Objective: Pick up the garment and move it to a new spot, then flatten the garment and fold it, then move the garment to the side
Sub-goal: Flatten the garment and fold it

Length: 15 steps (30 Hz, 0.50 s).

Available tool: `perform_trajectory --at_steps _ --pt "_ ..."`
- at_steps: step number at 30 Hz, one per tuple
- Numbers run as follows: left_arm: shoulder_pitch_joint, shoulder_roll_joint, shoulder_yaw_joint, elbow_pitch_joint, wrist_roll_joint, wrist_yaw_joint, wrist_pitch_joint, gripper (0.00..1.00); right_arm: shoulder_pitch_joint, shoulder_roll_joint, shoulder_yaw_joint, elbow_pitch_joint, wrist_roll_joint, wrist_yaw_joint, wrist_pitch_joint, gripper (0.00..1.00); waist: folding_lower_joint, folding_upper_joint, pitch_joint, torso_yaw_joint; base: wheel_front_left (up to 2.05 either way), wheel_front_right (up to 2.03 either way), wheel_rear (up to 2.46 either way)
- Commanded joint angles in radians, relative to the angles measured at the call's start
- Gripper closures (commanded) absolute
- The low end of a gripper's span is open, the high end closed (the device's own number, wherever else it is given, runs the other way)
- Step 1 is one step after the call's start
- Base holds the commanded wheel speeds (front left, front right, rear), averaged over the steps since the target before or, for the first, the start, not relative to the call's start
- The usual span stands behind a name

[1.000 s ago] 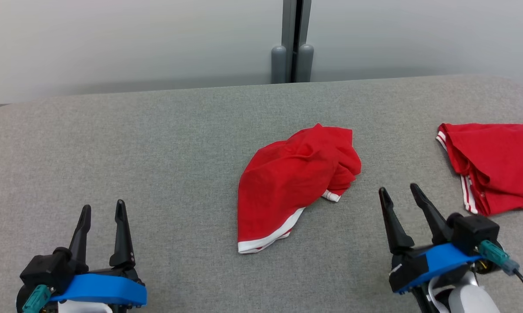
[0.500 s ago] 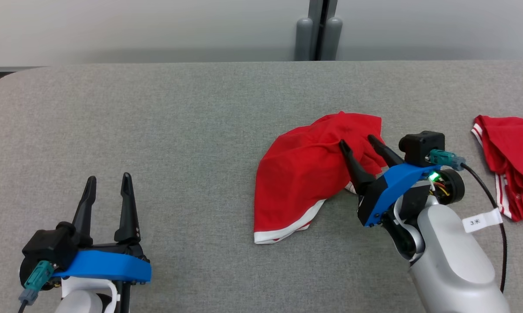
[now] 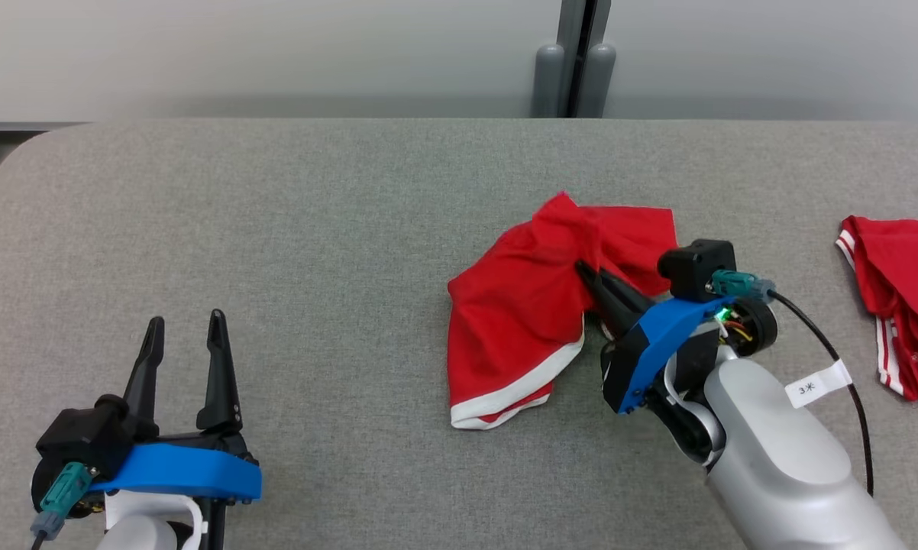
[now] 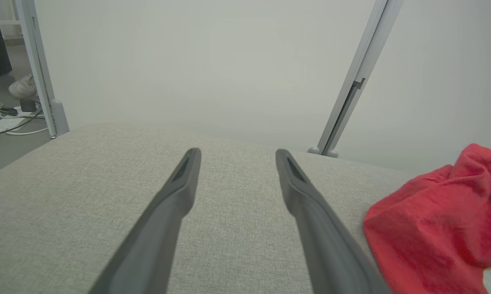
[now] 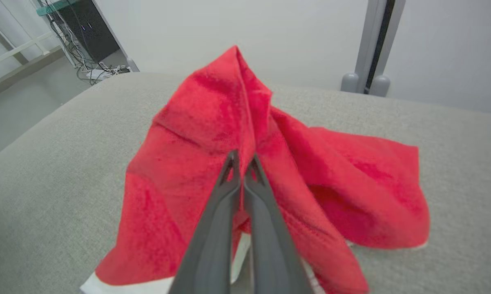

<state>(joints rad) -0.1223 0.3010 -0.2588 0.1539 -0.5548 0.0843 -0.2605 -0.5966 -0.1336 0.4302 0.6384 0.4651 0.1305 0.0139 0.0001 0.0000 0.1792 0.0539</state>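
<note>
The first step is in hand: picking the garment (image 3: 520,328) up. It lies crumpled on the grey worktop (image 3: 276,229), right of the middle and about halfway between the far and near edges, with its white-trimmed hem toward the near edge. The right gripper (image 3: 583,269) reaches in from the near-right side, and its two dark fingers are pressed together on a fold in the upper part of the cloth. In the right wrist view the gripper (image 5: 243,157) has its tips closed where a raised ridge of red fabric (image 5: 213,118) runs away from them, so I judge that a pinch of cloth is caught. How many layers are in it cannot be told from here. Most of the garment rests on the worktop, so the lift looks not yet made. The left gripper (image 3: 185,318) waits near the near-left corner with its fingers spread and nothing between them. Its wrist view shows the gripper (image 4: 237,152) over bare worktop, with the garment (image 4: 425,228) off to one side. A second red garment (image 3: 902,298) sits at the right edge, well apart. The next move calls for a steady rise with the pinch held firm, high enough for the hem to clear the worktop. The carry should then go toward open worktop, probably left of the middle, away from the second red garment.
</note>
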Motion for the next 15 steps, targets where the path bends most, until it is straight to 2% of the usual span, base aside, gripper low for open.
perform_trajectory --at_steps 1,5,8,15 --pt "0.008 0.000 0.007 0.000 -0.004 0.001 -0.005 0.00 -0.030 -0.007 0.012 -0.023 0.005 0.001 -0.011 1.00 -0.0001 0.0000 -0.012 -0.006 0.00 0.00 0.00" --pt "0.019 -0.001 0.009 -0.009 -0.001 0.003 -0.005 0.00 -0.070 -0.014 0.051 -0.122 0.029 0.001 -0.018 1.00 -0.0001 0.0000 -0.034 -0.013 0.00 0.00 0.00" --pt "0.030 0.001 0.012 -0.016 0.000 0.006 -0.005 0.00 -0.125 0.007 0.070 -0.192 0.054 0.001 -0.004 1.00 -0.0001 0.0000 -0.037 -0.016 0.00 0.00 0.00" --pt "0.045 0.005 0.022 -0.026 0.003 0.006 -0.005 0.00 -0.303 0.067 0.084 -0.234 0.088 0.001 -0.015 1.00 -0.0001 0.0000 -0.041 -0.018 0.00 0.00 0.00"
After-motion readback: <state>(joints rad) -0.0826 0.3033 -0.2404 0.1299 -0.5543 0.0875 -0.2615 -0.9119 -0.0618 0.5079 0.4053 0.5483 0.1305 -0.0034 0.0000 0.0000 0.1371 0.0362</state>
